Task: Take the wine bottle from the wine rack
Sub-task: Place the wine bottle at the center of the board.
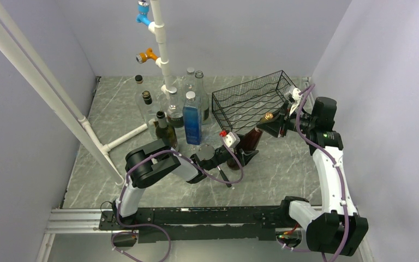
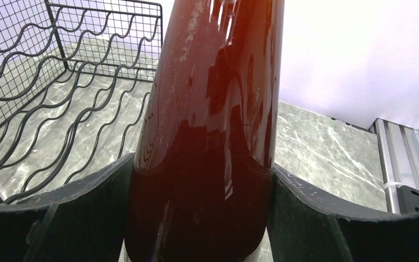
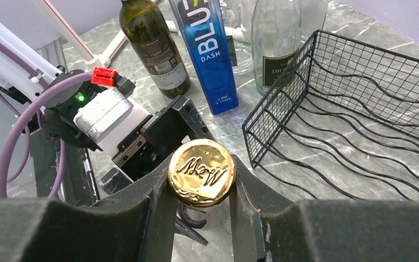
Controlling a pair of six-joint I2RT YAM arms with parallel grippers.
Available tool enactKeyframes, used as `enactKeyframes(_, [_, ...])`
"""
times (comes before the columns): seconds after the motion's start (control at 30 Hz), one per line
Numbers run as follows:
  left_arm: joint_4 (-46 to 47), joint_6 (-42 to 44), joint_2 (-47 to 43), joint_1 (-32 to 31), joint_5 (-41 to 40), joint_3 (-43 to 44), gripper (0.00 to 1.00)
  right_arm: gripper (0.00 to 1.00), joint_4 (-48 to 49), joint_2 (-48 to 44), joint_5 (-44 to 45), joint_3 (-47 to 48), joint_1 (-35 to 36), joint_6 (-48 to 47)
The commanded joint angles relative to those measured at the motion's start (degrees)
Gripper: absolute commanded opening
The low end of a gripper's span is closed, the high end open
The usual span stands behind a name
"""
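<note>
While the bench (image 1: 289, 164) looks roomy on my screen, the working gap is tight: the rack (image 1: 251, 101) sits at the right rear, with a cluster of standing bottles (image 1: 177, 112) just to its left. The wine bottle (image 1: 250, 139) is out of the rack, tilted in the air just in front of its near corner and carried between both arms. My left claw (image 2: 199, 191) is opening around the wide lower body, close to the glass on both sides. My right claw (image 3: 199, 185) is closed on the top, pinching the gold cap (image 3: 201, 172). My worry is the two arms drifting out of step. I judge that could twist the small cap free, and the glossy glass might then slide through the left claw and swing into the rack wires.
</note>
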Motion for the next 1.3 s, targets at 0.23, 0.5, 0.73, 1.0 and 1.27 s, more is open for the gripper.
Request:
enactKeyframes(0.23, [1.72, -2.37, -5.46, -0.73, 1.86, -0.36, 0.99, 0.0, -1.23, -0.62, 4.01, 5.03, -0.31, -6.6])
enactKeyframes(0.5, [-2.58, -1.55, -8.34, -0.73, 0.26, -2.32, 1.0, 0.0, -3.65, -1.08, 4.26, 7.0, -0.88, -7.9])
enactKeyframes(0.73, [-8.1, 0.67, -12.23, -1.11, -0.25, -3.54, 1.0, 0.0, -5.91, -1.45, 5.01, 9.11, -2.34, -9.02])
enactKeyframes(1.0, [-16.25, 5.13, -18.34, -3.23, -1.62, -5.99, 1.0, 0.0, -8.51, -1.61, 8.7, 11.01, -4.82, -11.36])
enactKeyframes(1.27, [-19.47, 5.81, -22.64, -4.2, -2.32, -8.53, 0.99, 0.0, -9.29, -0.37, 11.86, 14.05, -8.39, -12.53])
